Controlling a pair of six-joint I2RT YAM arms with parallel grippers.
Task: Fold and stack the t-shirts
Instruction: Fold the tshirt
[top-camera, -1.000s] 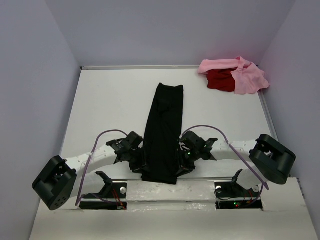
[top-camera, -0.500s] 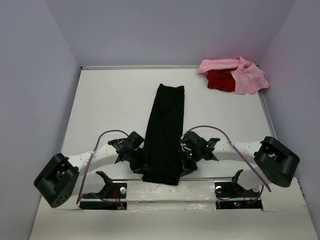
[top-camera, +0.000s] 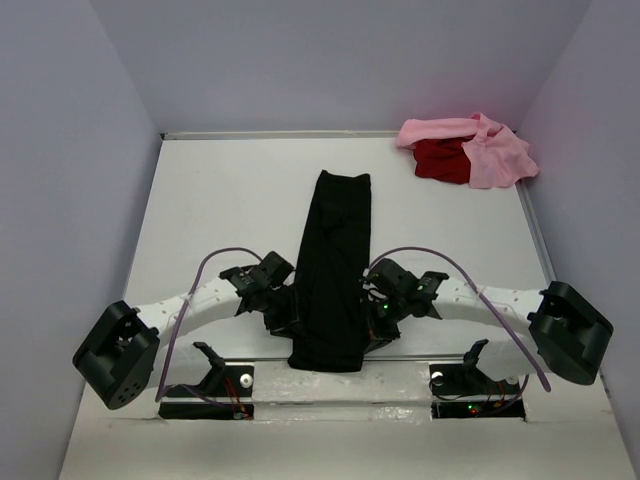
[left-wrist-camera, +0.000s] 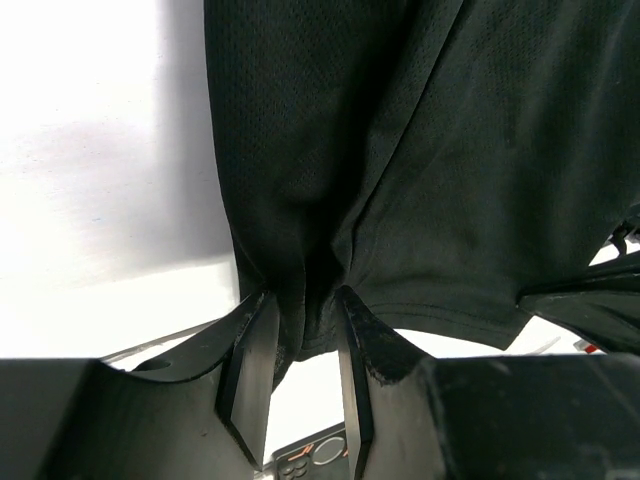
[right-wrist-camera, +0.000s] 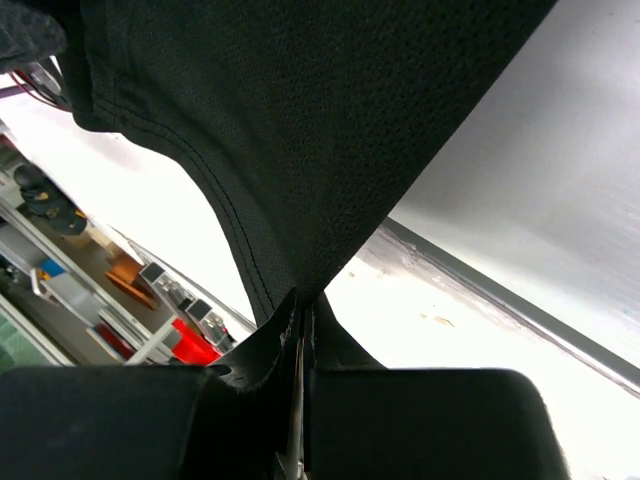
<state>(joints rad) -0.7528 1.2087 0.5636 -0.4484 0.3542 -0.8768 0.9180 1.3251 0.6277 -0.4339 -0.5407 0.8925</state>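
Left arm first: in the top view I cannot separate the left gripper (top-camera: 284, 318) from the dark cloth beside it, black on black. Its wrist camera settles it: the left gripper (left-wrist-camera: 300, 312) has both fingers (left-wrist-camera: 252, 345) clamped on a bunched fold at the near left corner of the black t-shirt (left-wrist-camera: 400, 150), with cloth puckered between the pads. The black t-shirt (top-camera: 335, 255) lies as a long narrow strip down the middle of the table (top-camera: 220, 200), its far end short of the far edge and its near end lifted at the near edge between the two arms. I can find no neck label in any view. The right gripper (top-camera: 373, 325) is also half lost against the shirt from above. From its wrist the right gripper (right-wrist-camera: 302, 305) has its jaws pressed together on a thin pinch of the shirt's hem. The background there is blurred clutter I cannot read. At the far right corner, the pink t-shirt (top-camera: 492, 158) lies crumpled over the red t-shirt (top-camera: 438, 160), covering part of it.
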